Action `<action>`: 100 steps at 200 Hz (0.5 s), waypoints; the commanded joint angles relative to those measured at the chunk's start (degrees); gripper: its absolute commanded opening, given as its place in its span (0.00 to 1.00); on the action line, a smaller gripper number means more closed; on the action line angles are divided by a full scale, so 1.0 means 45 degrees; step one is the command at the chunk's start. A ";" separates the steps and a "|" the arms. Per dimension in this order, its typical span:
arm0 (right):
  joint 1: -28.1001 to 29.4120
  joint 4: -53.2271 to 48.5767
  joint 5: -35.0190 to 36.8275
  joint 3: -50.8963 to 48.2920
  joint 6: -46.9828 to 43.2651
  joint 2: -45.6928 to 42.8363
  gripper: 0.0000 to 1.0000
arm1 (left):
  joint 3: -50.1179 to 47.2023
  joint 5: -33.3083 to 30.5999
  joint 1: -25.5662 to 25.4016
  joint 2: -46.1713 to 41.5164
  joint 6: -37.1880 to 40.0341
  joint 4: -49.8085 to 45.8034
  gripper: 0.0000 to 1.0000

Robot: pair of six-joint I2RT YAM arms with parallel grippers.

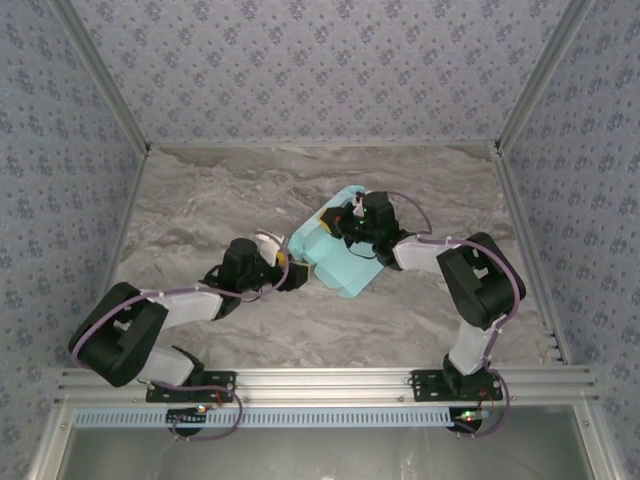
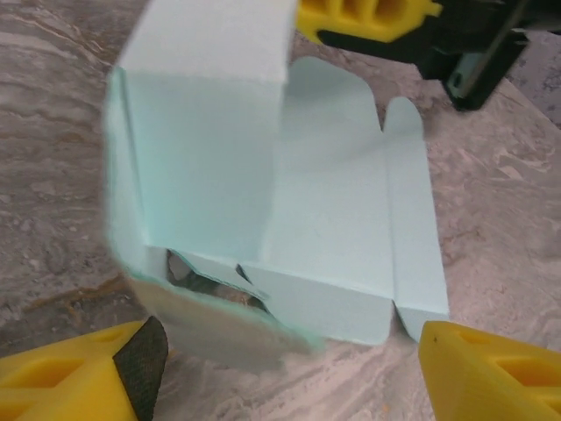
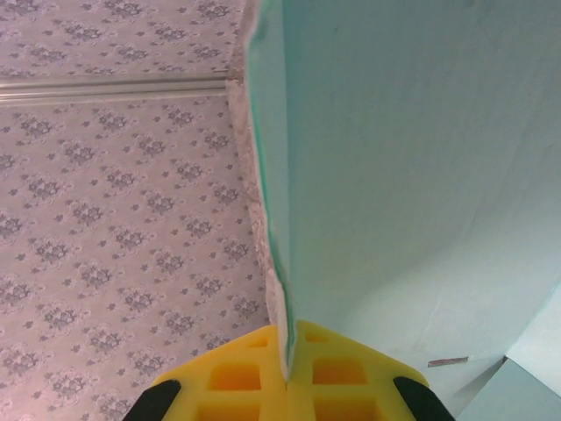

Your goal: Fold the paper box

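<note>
The paper box (image 1: 342, 265) is pale light-blue thin card, half-formed. One panel stands upright with a flap bent over its top, and flaps with rounded tabs lie flat beside it. It sits mid-surface between the two arms. The right end effector (image 3: 287, 355) is pinched tight on a raised edge of the card. The left end effector (image 2: 294, 351) is spread wide at the box's near side, gripping nothing. The surface (image 1: 200, 215) is grey and marbled, and floral wallpaper (image 1: 300, 60) lines the walls.
</note>
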 commanded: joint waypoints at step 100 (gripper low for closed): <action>-0.0636 0.2505 -0.1684 -0.0372 -0.0095 0.1413 0.00 | -0.1819 -0.5000 -0.0454 -0.1369 0.0182 0.0998 0.95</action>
